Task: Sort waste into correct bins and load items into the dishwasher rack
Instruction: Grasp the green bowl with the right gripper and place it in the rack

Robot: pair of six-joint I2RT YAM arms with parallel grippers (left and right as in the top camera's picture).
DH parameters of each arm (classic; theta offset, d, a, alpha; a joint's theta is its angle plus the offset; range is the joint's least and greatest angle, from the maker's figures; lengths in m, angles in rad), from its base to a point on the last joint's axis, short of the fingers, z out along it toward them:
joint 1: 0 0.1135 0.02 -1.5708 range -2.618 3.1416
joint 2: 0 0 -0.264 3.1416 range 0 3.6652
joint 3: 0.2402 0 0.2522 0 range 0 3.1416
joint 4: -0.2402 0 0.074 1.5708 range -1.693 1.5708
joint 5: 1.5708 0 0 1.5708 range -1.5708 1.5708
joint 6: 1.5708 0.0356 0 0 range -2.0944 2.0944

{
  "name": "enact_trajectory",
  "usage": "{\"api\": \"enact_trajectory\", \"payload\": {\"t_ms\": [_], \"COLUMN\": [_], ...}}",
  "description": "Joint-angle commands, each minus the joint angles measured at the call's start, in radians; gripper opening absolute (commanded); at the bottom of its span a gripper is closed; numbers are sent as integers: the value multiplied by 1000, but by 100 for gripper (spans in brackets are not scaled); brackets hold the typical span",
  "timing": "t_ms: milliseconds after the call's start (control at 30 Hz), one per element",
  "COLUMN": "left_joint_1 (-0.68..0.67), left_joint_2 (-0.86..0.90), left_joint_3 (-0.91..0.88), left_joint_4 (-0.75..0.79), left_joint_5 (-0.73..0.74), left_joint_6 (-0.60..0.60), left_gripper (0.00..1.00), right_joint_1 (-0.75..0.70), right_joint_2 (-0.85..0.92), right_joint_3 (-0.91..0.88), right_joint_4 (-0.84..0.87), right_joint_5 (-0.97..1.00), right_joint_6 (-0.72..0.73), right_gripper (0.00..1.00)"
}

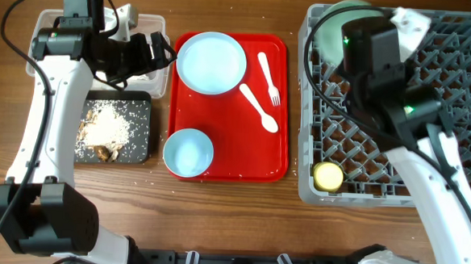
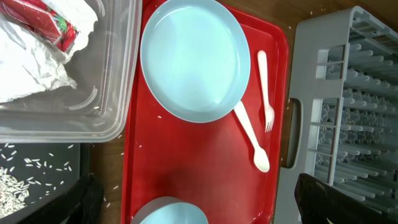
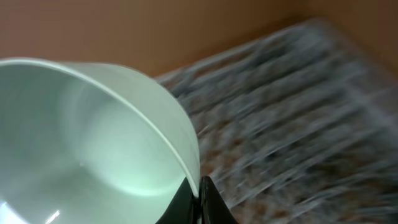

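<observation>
My left gripper (image 1: 153, 53) is open and empty over the near right corner of the clear tub (image 1: 157, 19); in the left wrist view (image 2: 202, 200) its fingers straddle the red tray. The tub (image 2: 118, 93) holds the white napkin (image 2: 31, 68) and the red-and-white wrapper (image 2: 53, 25). The black tray (image 1: 142, 103) holds rice crumbs (image 1: 111, 125) and brown bits. The plate (image 1: 212, 62), fork (image 1: 269, 77), spoon (image 1: 258, 109) and one bowl (image 1: 188, 154) lie on the red tray. My right gripper (image 3: 200, 198) is shut on the rim of the other bowl (image 3: 93, 143), held over the rack's (image 1: 397, 132) far left corner. The yellow cup (image 1: 328, 176) sits in the rack.
The red serving tray (image 1: 243, 148) lies between the bins and the rack. Loose rice grains are scattered on the wooden table around the black tray. The rack's handle side (image 2: 292, 134) is close to the tray's right edge.
</observation>
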Motion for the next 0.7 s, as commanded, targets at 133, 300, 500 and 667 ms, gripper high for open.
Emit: {"api": "enact_trajectory", "payload": {"t_ms": [133, 300, 500, 667], "left_joint_1": [1, 1, 1, 1], "left_joint_2": [-14, -14, -14, -14], "left_joint_3": [14, 14, 14, 14], "left_joint_4": [-1, -1, -1, -1], "left_joint_5": [-6, -6, -6, -6], "left_joint_6": [2, 2, 2, 2], "left_gripper": [100, 100, 100, 100], "right_joint_1": [4, 4, 3, 8], "right_joint_2": [362, 590, 717, 723], "right_joint_3": [-3, -3, -8, -50], "right_joint_4": [462, 921, 982, 983], "right_joint_5": [598, 650, 650, 638], "right_joint_6": [-602, -1057, -1123, -1119], "right_gripper": [4, 4, 4, 4]}}
